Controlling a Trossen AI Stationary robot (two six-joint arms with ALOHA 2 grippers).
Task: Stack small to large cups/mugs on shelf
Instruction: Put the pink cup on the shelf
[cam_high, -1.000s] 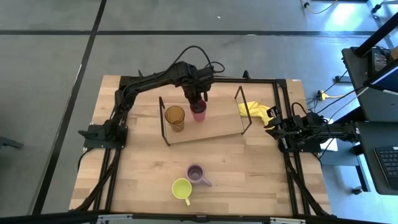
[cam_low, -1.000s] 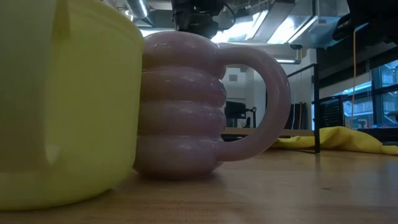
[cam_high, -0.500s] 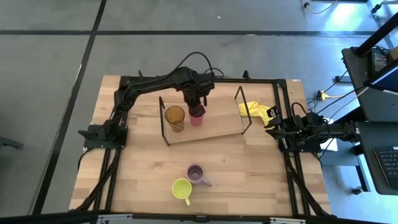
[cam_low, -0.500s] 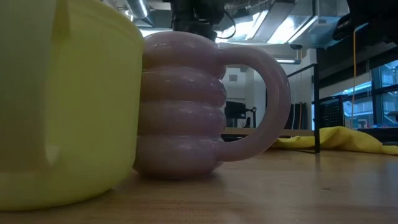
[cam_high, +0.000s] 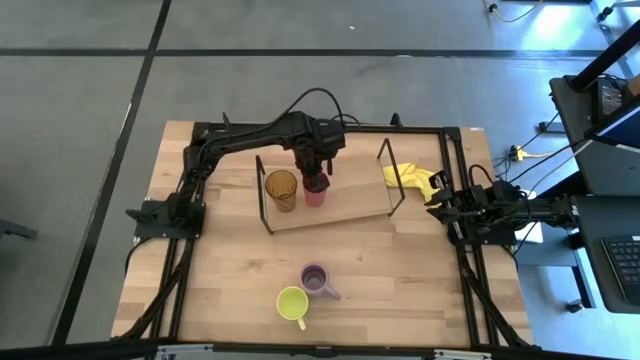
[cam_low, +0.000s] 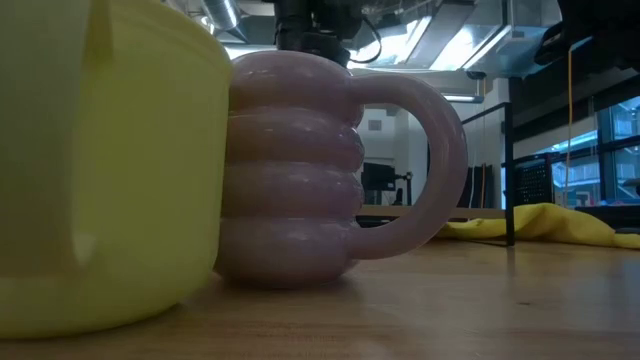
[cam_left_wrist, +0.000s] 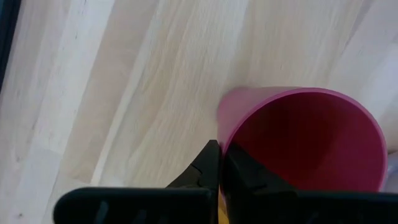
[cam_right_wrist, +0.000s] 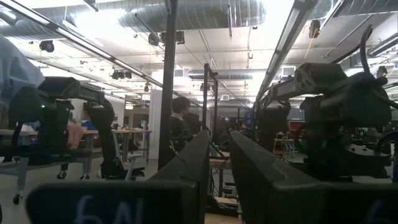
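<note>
My left gripper (cam_high: 316, 180) is over the shelf (cam_high: 350, 207), fingers (cam_left_wrist: 208, 165) pinched on the rim of the red cup (cam_left_wrist: 305, 140), which sits just beside the tumbler (cam_high: 281, 189) on the board. The 2 mugs stand near the table's (cam_high: 420, 280) front edge, well apart from the shelf: the purple mug (cam_high: 316, 280) touching the yellow-green mug (cam_high: 292, 303). My right gripper (cam_high: 443, 211) waits at the table's right edge near the yellow cloth (cam_high: 412, 177), fingers (cam_right_wrist: 193, 158) nearly closed, holding nothing.
</note>
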